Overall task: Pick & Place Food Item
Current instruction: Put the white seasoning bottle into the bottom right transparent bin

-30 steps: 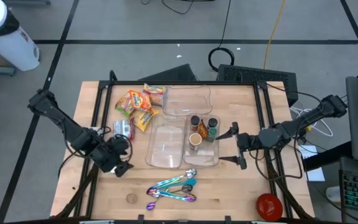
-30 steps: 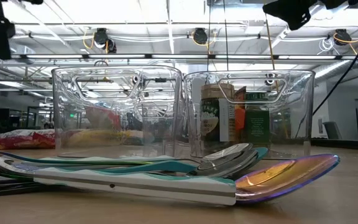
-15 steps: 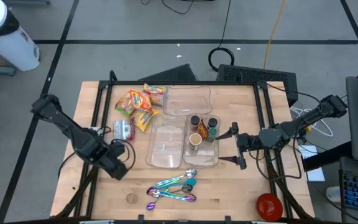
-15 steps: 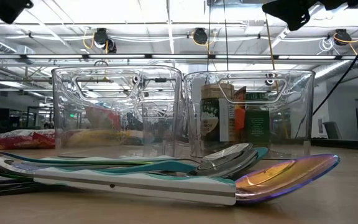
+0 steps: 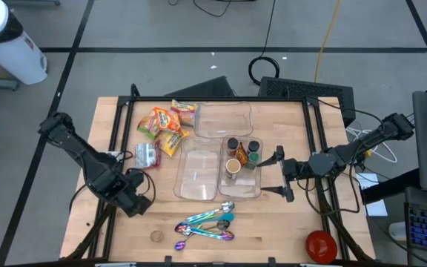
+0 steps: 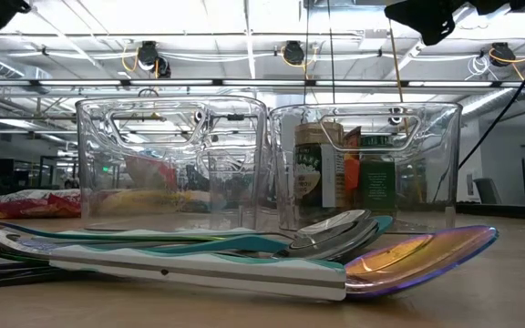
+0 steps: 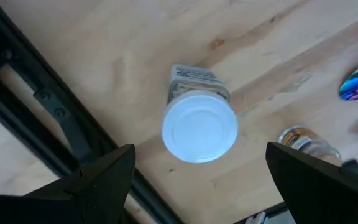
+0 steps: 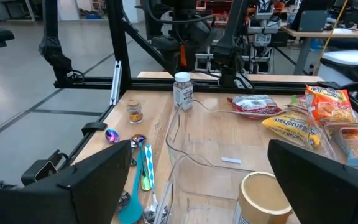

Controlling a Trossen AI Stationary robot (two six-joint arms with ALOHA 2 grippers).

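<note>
Left hand [image 7: 197,180] released, poised directly above white-lidded jar [image 7: 199,124] on table [image 7: 135,56]. Right hand [image 5: 279,174] released, beside bin [image 5: 241,194].

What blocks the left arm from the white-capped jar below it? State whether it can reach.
Probably yes. The left tool hangs open directly above the white-capped jar, which stands upright on bare table; nothing lies between them.

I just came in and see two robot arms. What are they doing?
The left claw hangs wide open right above a small white-lidded jar standing near the wooden table's left edge, holding nothing. The right claw waits, open too, beside the clear plastic bin holding spice jars. Colourful snack packets lie on the table.
</note>
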